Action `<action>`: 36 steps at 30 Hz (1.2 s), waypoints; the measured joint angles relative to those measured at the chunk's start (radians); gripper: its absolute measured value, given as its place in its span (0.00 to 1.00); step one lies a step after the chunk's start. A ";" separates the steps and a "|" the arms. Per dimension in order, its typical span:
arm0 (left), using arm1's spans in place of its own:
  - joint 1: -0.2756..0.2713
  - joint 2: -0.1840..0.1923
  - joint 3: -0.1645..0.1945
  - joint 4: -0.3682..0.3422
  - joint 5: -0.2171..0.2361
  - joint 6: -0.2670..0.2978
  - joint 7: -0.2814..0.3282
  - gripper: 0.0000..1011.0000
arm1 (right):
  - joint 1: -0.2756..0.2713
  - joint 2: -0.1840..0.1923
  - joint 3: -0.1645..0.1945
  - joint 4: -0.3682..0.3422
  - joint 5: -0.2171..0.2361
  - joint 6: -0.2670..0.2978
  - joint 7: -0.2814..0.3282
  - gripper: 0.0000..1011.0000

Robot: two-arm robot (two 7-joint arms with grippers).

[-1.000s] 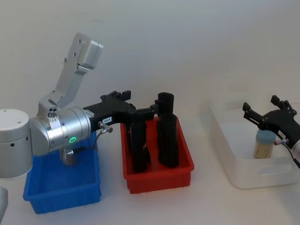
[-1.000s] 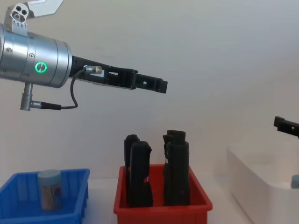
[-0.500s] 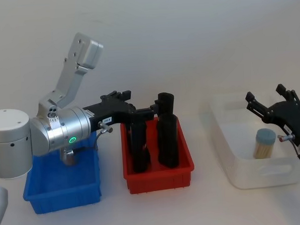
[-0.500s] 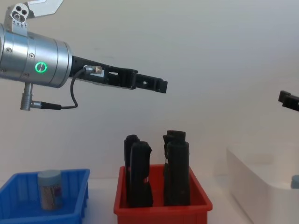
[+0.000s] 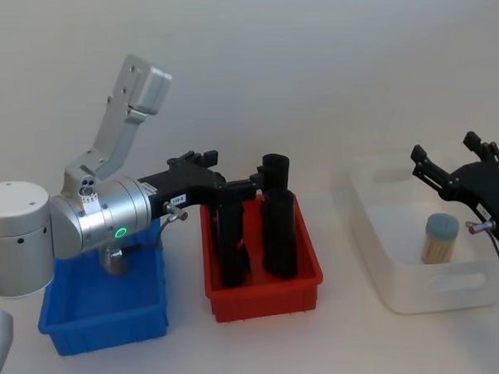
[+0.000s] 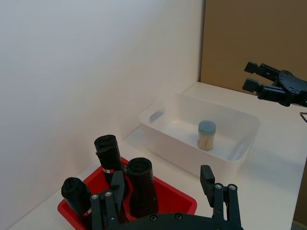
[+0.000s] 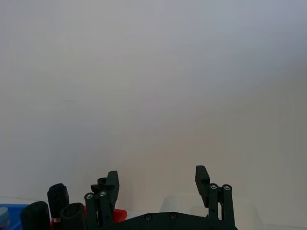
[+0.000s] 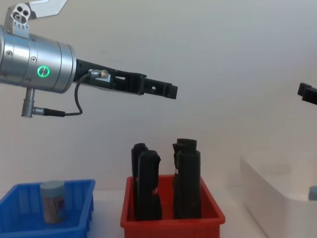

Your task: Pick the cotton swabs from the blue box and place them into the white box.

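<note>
Your right gripper [image 5: 448, 151] hangs above the white box [image 5: 436, 293], jaws spread wide and empty. A jar of cotton swabs [image 5: 441, 238] stands upright in the box below them, untouched. Your left gripper [image 8: 171, 90], jaws also spread, hovers over the red bin [image 5: 263, 301]. A second jar [image 8: 53, 201] stands in the blue box [image 5: 106, 322].

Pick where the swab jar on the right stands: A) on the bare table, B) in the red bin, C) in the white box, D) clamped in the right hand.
C: the swab jar stands upright inside the white box, the open right hand above it, apart.
</note>
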 joint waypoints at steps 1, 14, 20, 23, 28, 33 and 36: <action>0.000 0.000 0.000 0.000 0.000 0.000 0.000 0.99 | -0.003 0.001 0.000 -0.005 0.001 0.000 -0.001 0.99; 0.000 0.000 0.000 0.000 0.000 0.000 0.000 0.99 | -0.014 0.003 0.001 -0.027 0.004 0.002 -0.007 0.99; 0.011 0.001 0.005 -0.002 0.003 -0.018 0.016 0.99 | -0.025 0.004 -0.002 -0.042 -0.003 0.012 -0.014 0.99; 0.025 0.003 0.011 -0.007 0.009 -0.043 0.041 0.99 | -0.041 0.005 -0.009 -0.061 -0.014 0.025 -0.022 0.99; 0.056 0.007 0.025 -0.018 0.023 -0.097 0.096 0.99 | -0.083 0.007 -0.025 -0.114 -0.043 0.061 -0.047 0.99; 0.095 0.012 0.043 -0.031 0.040 -0.166 0.166 0.99 | -0.124 0.009 -0.041 -0.167 -0.072 0.096 -0.072 0.99; 0.118 0.016 0.053 -0.039 0.050 -0.208 0.207 0.99 | -0.152 0.010 -0.052 -0.201 -0.092 0.119 -0.088 0.99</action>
